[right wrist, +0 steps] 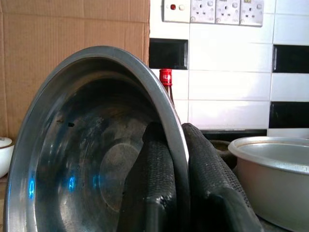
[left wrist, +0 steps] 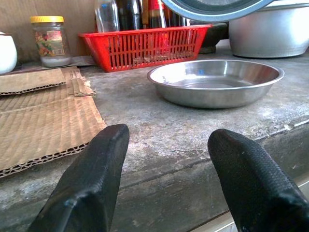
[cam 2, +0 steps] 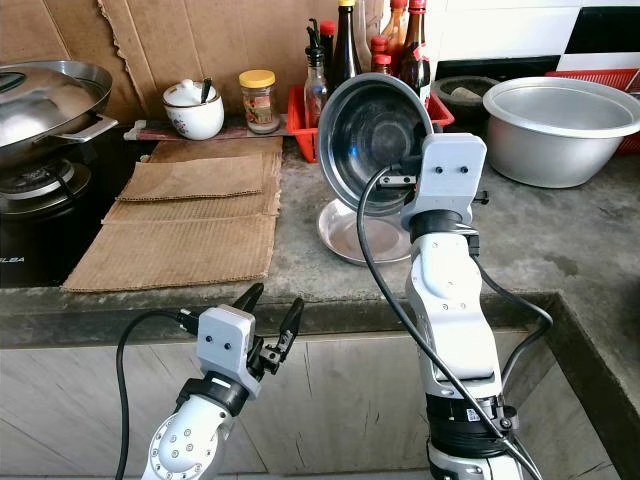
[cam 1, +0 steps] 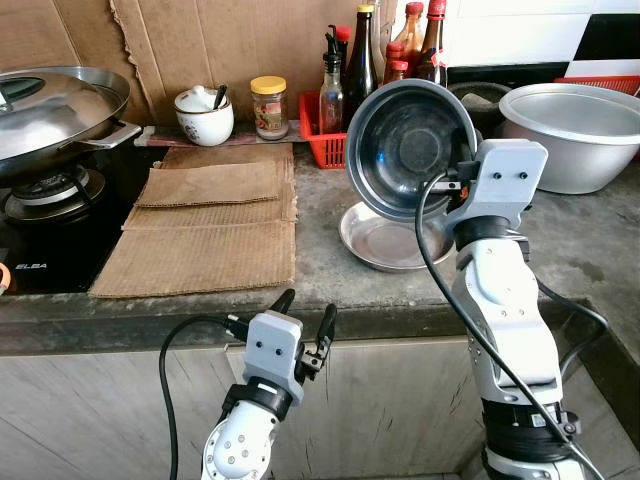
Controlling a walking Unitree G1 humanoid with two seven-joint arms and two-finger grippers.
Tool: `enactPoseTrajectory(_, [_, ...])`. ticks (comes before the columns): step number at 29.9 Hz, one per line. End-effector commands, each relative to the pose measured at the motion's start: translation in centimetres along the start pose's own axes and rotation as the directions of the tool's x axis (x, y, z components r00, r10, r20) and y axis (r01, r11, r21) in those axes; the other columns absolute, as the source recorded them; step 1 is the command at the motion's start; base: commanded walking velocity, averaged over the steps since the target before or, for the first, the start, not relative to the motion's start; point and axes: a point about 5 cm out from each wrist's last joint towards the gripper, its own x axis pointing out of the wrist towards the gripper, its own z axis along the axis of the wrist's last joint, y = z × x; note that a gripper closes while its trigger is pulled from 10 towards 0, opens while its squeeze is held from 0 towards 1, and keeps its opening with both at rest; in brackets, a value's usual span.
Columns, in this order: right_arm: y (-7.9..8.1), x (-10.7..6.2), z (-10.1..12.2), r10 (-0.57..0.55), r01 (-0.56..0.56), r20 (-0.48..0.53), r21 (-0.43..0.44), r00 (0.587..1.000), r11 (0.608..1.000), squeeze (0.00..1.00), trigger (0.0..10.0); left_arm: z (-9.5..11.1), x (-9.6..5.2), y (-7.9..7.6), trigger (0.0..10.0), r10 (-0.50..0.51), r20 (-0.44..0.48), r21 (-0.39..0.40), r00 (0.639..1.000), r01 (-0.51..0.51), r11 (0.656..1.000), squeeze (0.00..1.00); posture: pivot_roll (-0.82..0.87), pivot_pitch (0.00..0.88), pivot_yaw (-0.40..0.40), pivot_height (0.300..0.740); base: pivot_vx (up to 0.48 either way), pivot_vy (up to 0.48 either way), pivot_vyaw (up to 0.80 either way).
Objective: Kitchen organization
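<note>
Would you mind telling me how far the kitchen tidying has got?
Nothing looks put away yet. In hand: the right gripper pinches the rim of a steel bowl, lifted and tilted above the steel plate left on the counter. The left gripper waits open at the counter edge.

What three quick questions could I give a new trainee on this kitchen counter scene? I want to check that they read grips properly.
1. True or false: the right gripper pinches the steel bowl by its rim.
2. What lies on the counter below the raised bowl?
A. a steel plate
B. a cup
3. Fill in: the left gripper is ____.

Key: 1 true; 2 A; 3 open, holding nothing, in front of the counter edge.
</note>
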Motion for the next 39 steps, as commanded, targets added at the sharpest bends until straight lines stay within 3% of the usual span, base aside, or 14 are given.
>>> enactPoseTrajectory(1, [0.1, 0.0, 0.2, 0.0, 0.0, 0.02, -0.006, 1.0, 1.0, 0.0, 0.0, 0.4, 0.1, -0.1, 10.0, -0.006, 0.014, -0.002, 1.0, 0.006, 1.0, 0.0, 0.02, 0.047, -0.005, 0.74, -0.262, 0.0, 0.0])
enactPoseTrajectory(26, [-0.1, -1.5, -1.6, 0.011, -0.012, -0.052, -0.023, 0.999, 1.0, 0.0, 0.0, 0.1, -0.1, 0.0, 10.0, -0.017, 0.002, -0.002, 1.0, 0.017, 1.0, 0.0, 0.01, 0.031, -0.005, 0.74, -0.312, 0.0, 0.0])
enactPoseTrajectory(27, [-0.1, -1.7, -1.8, 0.017, -0.019, -0.062, -0.025, 0.998, 1.0, 0.0, 2.5, 0.1, -0.1, 0.0, 10.0, -0.016, 0.001, -0.002, 1.0, 0.016, 1.0, 0.0, 0.01, 0.031, -0.005, 0.74, -0.319, 0.0, 0.0])
enactPoseTrajectory(28, [0.0, -1.9, -2.0, 0.024, -0.026, -0.074, -0.026, 0.997, 0.999, 0.0, 7.9, 0.0, -0.1, 0.0, 10.0, -0.015, 0.0, -0.001, 1.0, 0.015, 1.0, 0.0, 0.01, 0.036, -0.005, 0.74, -0.315, 0.0, 0.0])
enactPoseTrajectory(29, [0.0, -1.9, -2.0, 0.024, -0.026, -0.074, -0.026, 0.997, 0.999, 0.0, 7.9, 0.0, -0.1, 0.0, 10.0, -0.015, 0.0, -0.001, 1.0, 0.015, 1.0, 0.0, 0.01, 0.036, -0.005, 0.74, -0.315, 0.0, 0.0])
enactPoseTrajectory(30, [0.1, -2.2, -2.2, 0.033, -0.035, -0.082, -0.015, 0.996, 0.999, 0.0, 10.0, 0.0, -0.1, 0.0, 10.0, -0.015, -0.001, -0.001, 1.0, 0.015, 1.0, 0.0, 0.01, 0.035, -0.006, 0.74, -0.307, 0.0, 0.0])
enactPoseTrajectory(39, [0.5, -4.0, -3.6, 0.072, -0.073, -0.141, 0.002, 0.987, 0.997, 0.0, 10.0, -0.1, -0.3, -0.1, 10.0, -0.011, -0.007, -0.001, 1.0, 0.011, 1.0, 0.0, 0.01, 0.036, -0.006, 0.74, -0.307, 0.0, 0.0])
